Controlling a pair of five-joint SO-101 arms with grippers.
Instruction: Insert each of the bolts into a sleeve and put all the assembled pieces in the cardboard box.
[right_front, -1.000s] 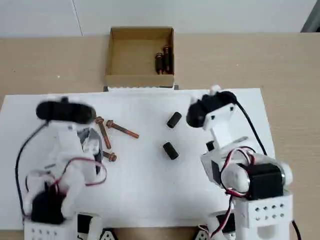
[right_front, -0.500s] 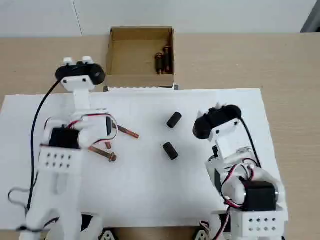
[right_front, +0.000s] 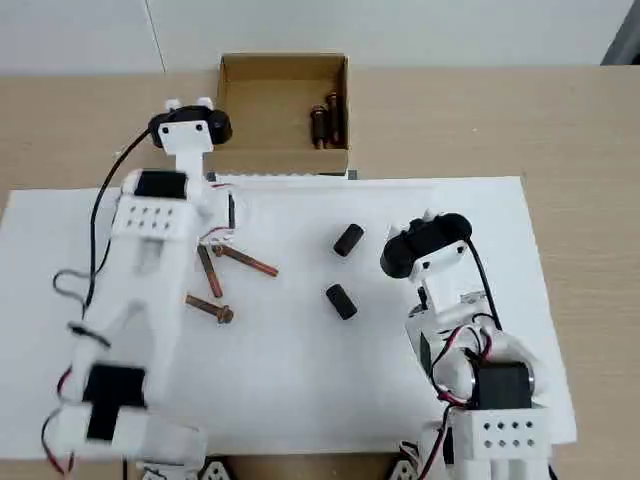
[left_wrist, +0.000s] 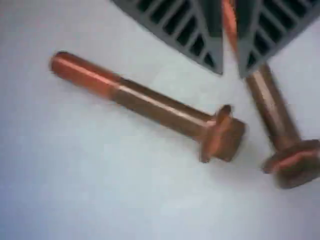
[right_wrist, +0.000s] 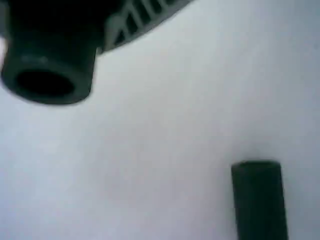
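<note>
Bright, even light is falling from above across my table, washing the white paper sheet (right_front: 300, 380) nearly flat and leaving short, soft shadows beside the loose sleeves (right_front: 341, 301) in the high view. Under my left wrist camera the copper bolt (left_wrist: 150, 107) is catching pale glints along its shank and casting a faint shadow on the paper. Under my right wrist camera the held sleeve (right_wrist: 47, 65) is sitting in deep shade against paper that is greying toward one side.
</note>
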